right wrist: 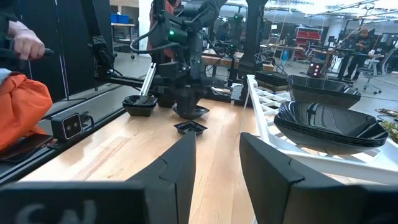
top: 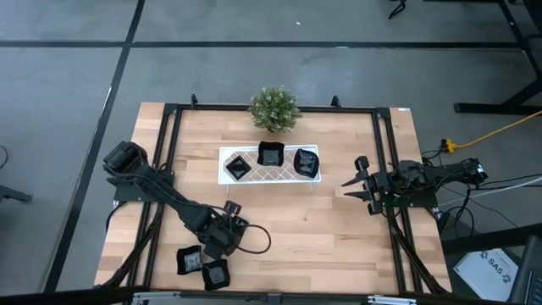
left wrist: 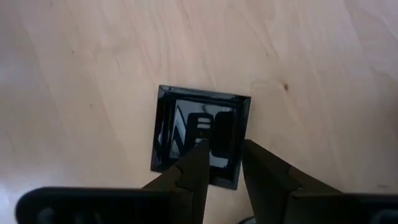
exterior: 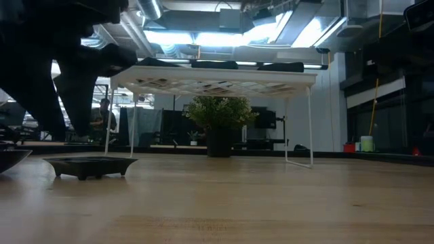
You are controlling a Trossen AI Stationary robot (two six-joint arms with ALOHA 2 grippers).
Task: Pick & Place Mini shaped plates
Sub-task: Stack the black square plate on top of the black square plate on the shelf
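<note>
**High view: left arm lining up on a plate**

Left gripper (top: 222,240) hangs over a mini plate (left wrist: 202,137), fingers parted, nothing held; looks like the pick step, next it needs to drop and close on a rim. Plates already sit in three spots on the tray (top: 225,153). Right gripper (top: 360,181) waits past the tray, released. The left wrist view shows the plate directly under the fingers.

Glossy black mini plates (top: 269,155), white brown-latticed tray (top: 227,153), pale wooden table (top: 339,229).

You have a white tray (top: 227,155) mid-table, a potted plant (top: 273,108) just behind it, and a yellow cable (top: 495,131) off-table.
</note>
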